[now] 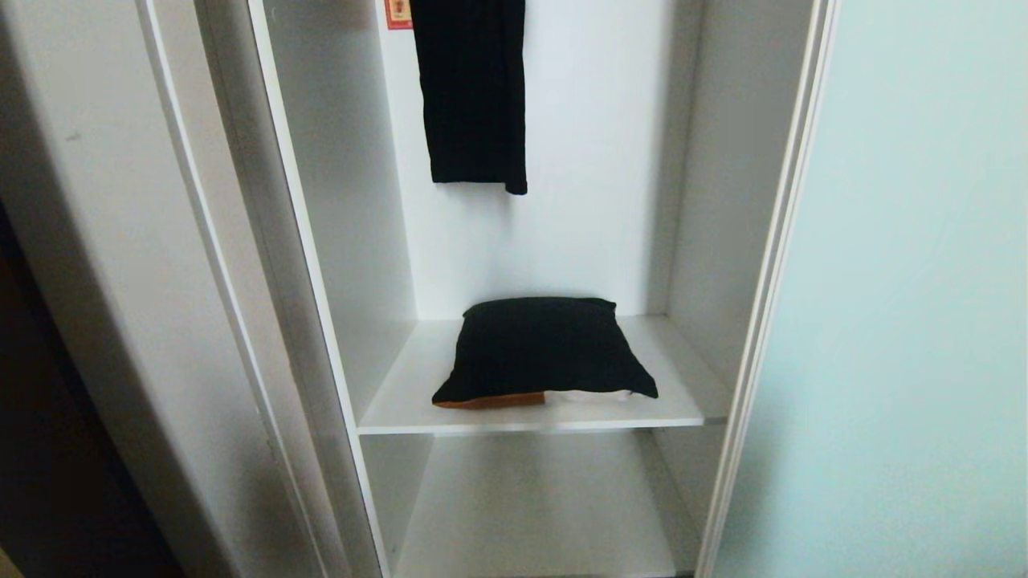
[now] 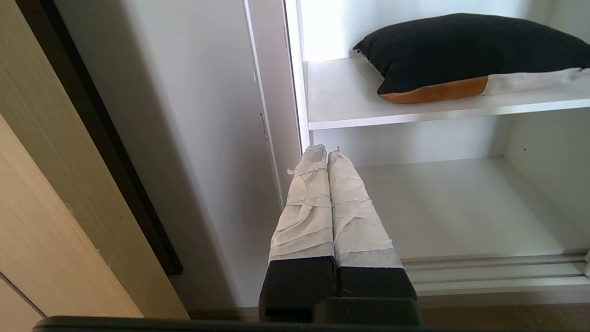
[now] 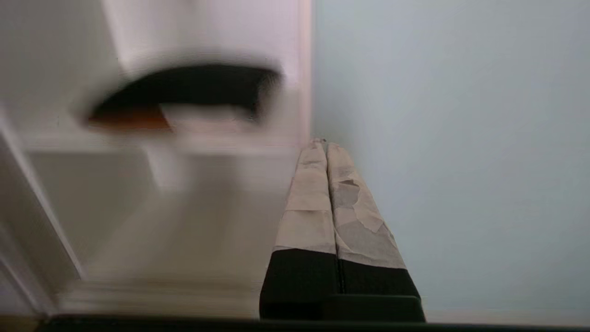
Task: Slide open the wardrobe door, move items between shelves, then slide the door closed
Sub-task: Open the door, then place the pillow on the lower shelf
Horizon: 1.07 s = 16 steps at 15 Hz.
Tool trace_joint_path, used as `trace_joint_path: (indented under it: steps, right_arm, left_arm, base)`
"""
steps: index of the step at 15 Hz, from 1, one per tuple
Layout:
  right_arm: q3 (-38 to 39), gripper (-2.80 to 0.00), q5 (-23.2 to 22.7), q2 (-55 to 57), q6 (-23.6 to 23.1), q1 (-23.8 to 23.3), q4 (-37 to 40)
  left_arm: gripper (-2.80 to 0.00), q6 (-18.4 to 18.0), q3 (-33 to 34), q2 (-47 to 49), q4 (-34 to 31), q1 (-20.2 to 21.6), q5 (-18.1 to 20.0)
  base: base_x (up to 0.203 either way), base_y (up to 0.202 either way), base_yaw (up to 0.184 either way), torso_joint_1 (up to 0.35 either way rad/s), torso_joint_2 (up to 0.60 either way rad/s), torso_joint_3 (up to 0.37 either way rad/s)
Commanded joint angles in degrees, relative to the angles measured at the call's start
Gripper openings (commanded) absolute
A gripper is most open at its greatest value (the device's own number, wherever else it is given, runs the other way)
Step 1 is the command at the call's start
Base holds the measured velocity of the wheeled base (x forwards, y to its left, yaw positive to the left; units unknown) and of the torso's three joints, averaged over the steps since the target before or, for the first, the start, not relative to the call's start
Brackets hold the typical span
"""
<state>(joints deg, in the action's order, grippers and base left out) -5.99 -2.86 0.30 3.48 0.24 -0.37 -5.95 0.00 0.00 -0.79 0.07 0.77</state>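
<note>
The pale aqua sliding wardrobe door (image 1: 907, 305) stands slid to the right, leaving a white compartment uncovered. A black bundle with orange and white parts (image 1: 542, 352) lies on the upper shelf (image 1: 401, 401); the shelf below it (image 1: 530, 514) is bare. In the left wrist view the same bundle (image 2: 465, 55) sits above and beyond my left gripper (image 2: 327, 150), which is shut and empty, low in front of the compartment's left post. My right gripper (image 3: 321, 144) is shut and empty too, right beside the door's left edge (image 3: 309, 69). Neither arm shows in the head view.
A black garment (image 1: 474, 92) hangs from above against the compartment's back wall, with a small red tag (image 1: 397, 14) beside it. An off-white side panel (image 1: 120, 265) and a dark gap lie to the left. The door track (image 2: 493, 272) runs along the wardrobe's bottom front.
</note>
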Motion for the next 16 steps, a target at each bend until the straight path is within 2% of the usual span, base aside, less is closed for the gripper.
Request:
trace_joint_path:
  steps: [1,5,9,12,16]
  right_arm:
    - [-8.32,-2.80,-5.71,3.91,0.69,-0.04,2.93]
    - [-18.70,-2.80,-14.67,22.82,3.87,0.17,2.57]
    - [-26.96,-2.80,-21.66,45.59,7.07,0.75,-7.47]
    - [-31.74,-2.80,-23.40,58.30,7.93,2.94,-15.02]
    - [-33.78,-2.80,-22.60,68.52,8.61,6.05,-21.49]
  left_arm:
    - [-2.80,-0.03,0.09,0.09,0.00,0.01,0.02]
    - [-2.80,-0.03,0.09,0.09,0.00,0.01,0.02]
    - [-2.80,-0.03,0.09,0.09,0.00,0.01,0.02]
    - [-2.80,-0.03,0.09,0.09,0.00,0.01,0.02]
    - [-2.80,-0.03,0.09,0.09,0.00,0.01,0.02]
  base:
    - [0.000,0.000,0.000,0.000,0.00,0.000]
    - [0.000,0.000,0.000,0.000,0.00,0.000]
    - [0.000,0.000,0.000,0.000,0.00,0.000]
    - [0.000,0.000,0.000,0.000,0.00,0.000]
    - [0.000,0.000,0.000,0.000,0.00,0.000]
